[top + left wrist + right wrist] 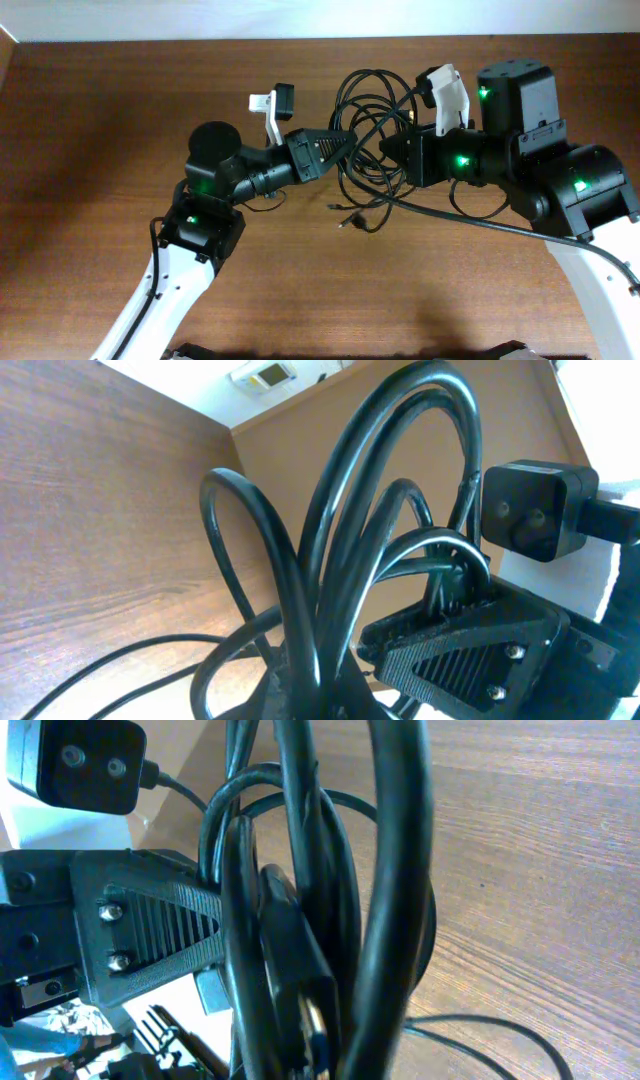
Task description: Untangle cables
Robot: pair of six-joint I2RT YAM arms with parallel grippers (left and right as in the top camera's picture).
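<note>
Left gripper point(343, 141), black and ribbed, is clenched, and its tip is buried in the bundle of thin black flexible cables point(372, 105). The right gripper point(392, 156) is clenched too, with its tip in the same bundle from the other side. From both wrist views I judge that each one pinches a strand, because thick black loops rise directly in front of each camera. The exact contact place is hidden by the cables themselves.

The cables are over the far middle part of the brown wooden table point(100, 120), between the 2 arms. The 2 tips point toward each other and are very near, so the knot lies just between them: to the right of the left gripper and to the left of the right gripper. No arm is nearer than the other. The long axis of the bundle goes across this line, from the big round loops at the far side to the loose ends at the near side. There 2 small plug ends lie on the wood.

In my judgement the coming move is the left gripper opening to take a new grip on the bundle, while the right one holds. If both pinch the same strand, the knot may only become tighter under a pull.
</note>
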